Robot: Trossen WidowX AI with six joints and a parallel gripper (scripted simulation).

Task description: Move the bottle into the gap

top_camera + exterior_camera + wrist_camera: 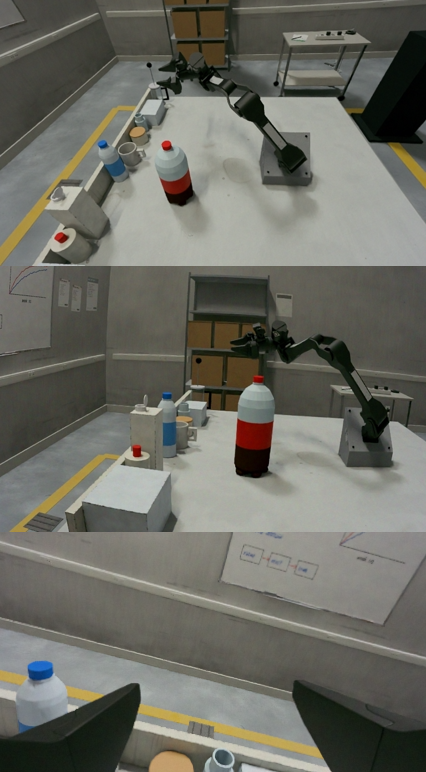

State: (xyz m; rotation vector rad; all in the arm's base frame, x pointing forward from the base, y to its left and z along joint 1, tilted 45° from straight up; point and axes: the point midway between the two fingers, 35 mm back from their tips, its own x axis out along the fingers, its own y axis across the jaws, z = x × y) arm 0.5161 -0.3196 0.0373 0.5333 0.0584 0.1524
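The bottle (173,172) (254,425) is a large soda bottle with a red cap, a red band and a dark base. It stands upright on the white table (251,225) (314,504), apart from the row along the left edge. In the row, a gap lies between the blue-capped bottle (112,163) (168,429) (40,697) and the grey carton (78,213) (146,435). My gripper (166,75) (235,346) (217,689) is open and empty. It hangs high over the open table, to the right of the row, far from the soda bottle.
The row also holds a French press (155,89), a box (152,111) (197,412), a small jar (140,119) (220,761), a tan-lidded can (138,135) (171,763), a mug (129,153) (182,435), a red-capped can (69,244) (137,457) and a near box (125,497). The arm's base block (284,163) stands at the right.
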